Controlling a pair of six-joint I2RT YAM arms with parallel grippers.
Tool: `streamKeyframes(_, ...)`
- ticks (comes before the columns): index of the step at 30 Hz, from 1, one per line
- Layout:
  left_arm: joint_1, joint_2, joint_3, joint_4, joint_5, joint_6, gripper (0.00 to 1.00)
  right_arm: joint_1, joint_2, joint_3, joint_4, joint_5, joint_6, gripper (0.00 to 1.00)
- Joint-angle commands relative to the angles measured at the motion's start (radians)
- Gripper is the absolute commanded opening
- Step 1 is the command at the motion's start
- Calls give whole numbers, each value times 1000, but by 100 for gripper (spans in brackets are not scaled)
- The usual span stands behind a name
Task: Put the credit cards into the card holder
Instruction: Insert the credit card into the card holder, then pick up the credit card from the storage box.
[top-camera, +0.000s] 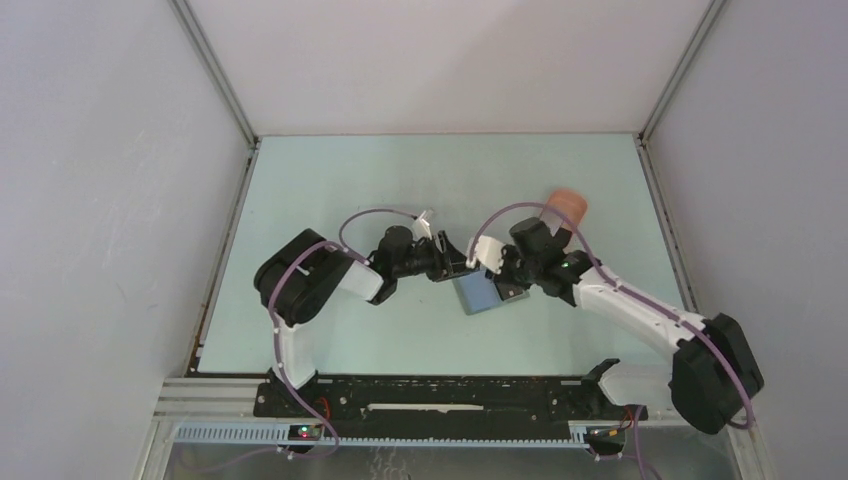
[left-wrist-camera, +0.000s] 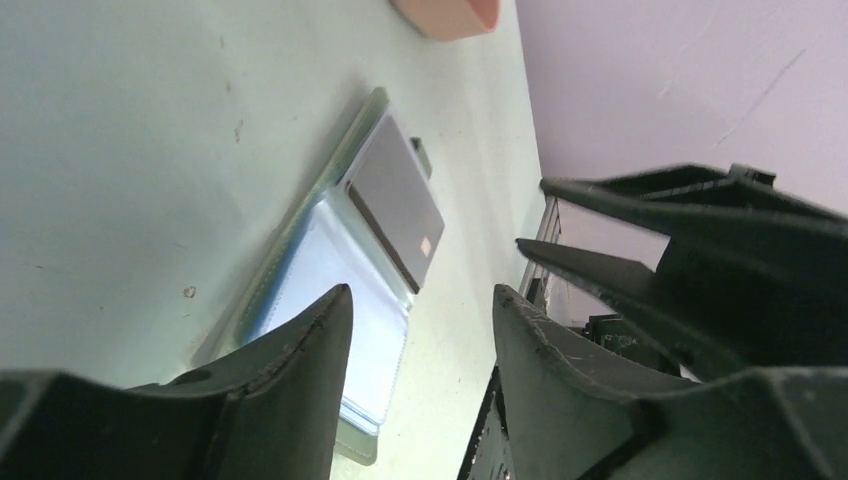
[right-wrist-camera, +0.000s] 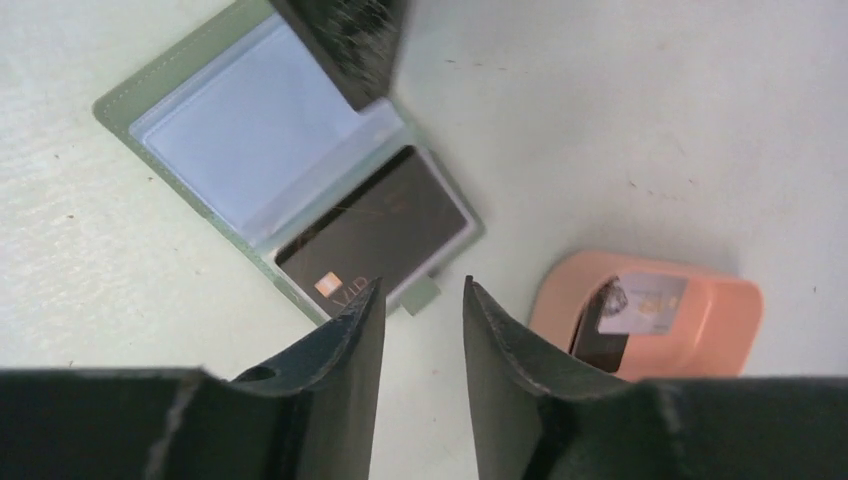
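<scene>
Right claw (right-wrist-camera: 420, 292), jaws apart and empty, hangs by the wallet (right-wrist-camera: 230, 130); loose cards (right-wrist-camera: 640, 300) wait in the tray (right-wrist-camera: 725, 310) at three o'clock.

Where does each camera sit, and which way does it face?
Top external: high behind the bases, looking down on the pale green table; left arm and right arm show.
Left wrist: low, looking across the table past the open left gripper at the open grey-green fold-over card holder.
Right wrist: looking down past the open right gripper at the holder and a salmon-pink oval tray.
Shared: both wrist views show a dark plastic card in the holder.
</scene>
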Motion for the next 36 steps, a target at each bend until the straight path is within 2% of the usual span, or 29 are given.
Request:
streamKeyframes(1,18,-140,-50,6,-23,96,60,-88,-113,65,-60,-129,89,45)
streamKeyframes(7,19,-305,-97,-39,-19,186,69,-227,-227,129,-94,-224,178,59)
streamKeyframes(10,19,-416,-101,-136,-37,251,77,-319,-260,191,-107,-314,255,65)
streamKeyframes(11,19,-458,-97,-208,-49,292,83,-351,-263,213,-111,-352,284,67)
streamKeyframes(12,19,-498,-91,-268,-64,327,96,-382,-264,244,-115,-404,311,69)
streamKeyframes(13,19,-543,-83,-327,-79,361,99,-416,-263,266,-116,-441,344,70)
streamKeyframes(19,19,-811,-30,-664,-210,543,100,-585,-170,370,-121,-707,553,85)
streamKeyframes(23,19,-938,-9,-797,-295,606,100,-630,-51,417,-116,-801,686,86)
streamKeyframes(26,19,-1001,-34,-808,-342,602,100,-660,36,419,-81,-738,784,83)
streamKeyframes(31,21,-1046,-50,-888,-471,608,100,-661,146,414,-39,-482,954,83)
streamKeyframes(36,24,-1049,-65,-912,-520,616,100,-667,242,415,-5,-409,1054,83)
